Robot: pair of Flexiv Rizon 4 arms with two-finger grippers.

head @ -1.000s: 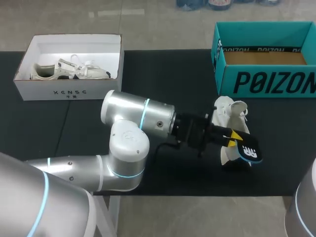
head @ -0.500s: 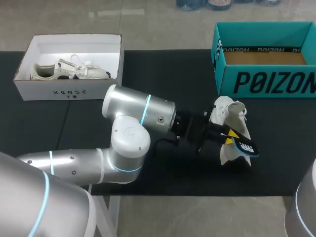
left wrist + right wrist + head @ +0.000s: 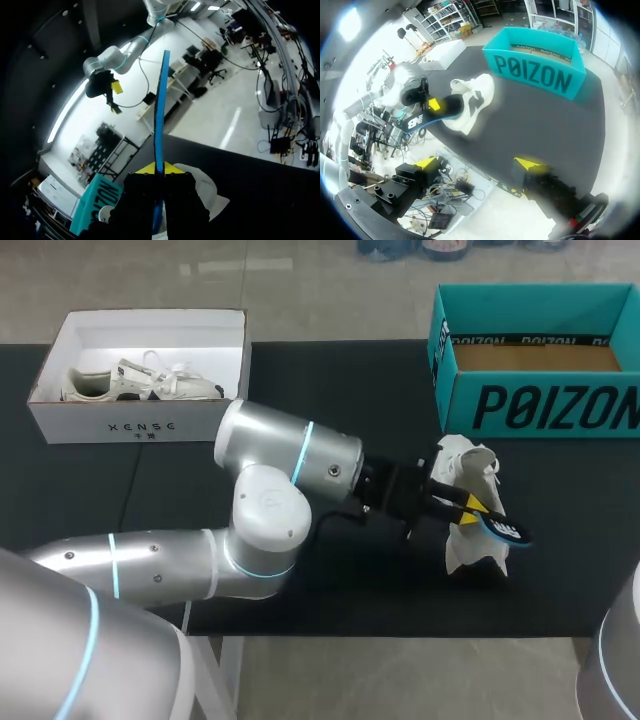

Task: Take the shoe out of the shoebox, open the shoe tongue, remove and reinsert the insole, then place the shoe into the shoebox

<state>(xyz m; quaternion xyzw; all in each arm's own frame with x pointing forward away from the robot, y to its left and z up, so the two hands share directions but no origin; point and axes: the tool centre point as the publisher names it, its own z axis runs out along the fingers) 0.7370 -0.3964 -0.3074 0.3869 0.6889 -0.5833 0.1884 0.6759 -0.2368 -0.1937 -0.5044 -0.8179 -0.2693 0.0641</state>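
My left arm (image 3: pixel 180 575) comes in from the left and reaches well past the middle of the tabletop (image 3: pixel 330 390). The left fingers (image 3: pixel 470 505) are clenched on the insole (image 3: pixel 497 529) - one yellow tip on each face of it. In the left wrist view the insole (image 3: pixel 160 115) shows edge-on as a thin blue strip running straight out from between the left fingers (image 3: pixel 150 168).

The white shoe (image 3: pixel 462 468) sits on the tabletop outside the teal shoebox (image 3: pixel 540 405), near the box's front wall. In the head view the insole crosses in front of the shoe, its free end pointing right. From the left wrist the shoe (image 3: pixel 212 187) lies just under the fingers, with a corner of the teal shoebox (image 3: pixel 92 207) off to one side. I cannot tell whether the insole touches the shoe.

The right wrist view shows the right fingers (image 3: pixel 527 164) released and set wide apart, with nothing between them. They hang out past the tabletop's near edge (well apart from everything on it). Ahead of them are the shoe (image 3: pixel 472 97), the insole (image 3: pixel 437 114) in the left fingers (image 3: pixel 434 104), and the teal shoebox (image 3: pixel 540 75) beyond - its opening faces up.

At the far left corner of the tabletop stands a white box (image 3: pixel 130 425) with a second shoe (image 3: pixel 140 383) lying inside it.
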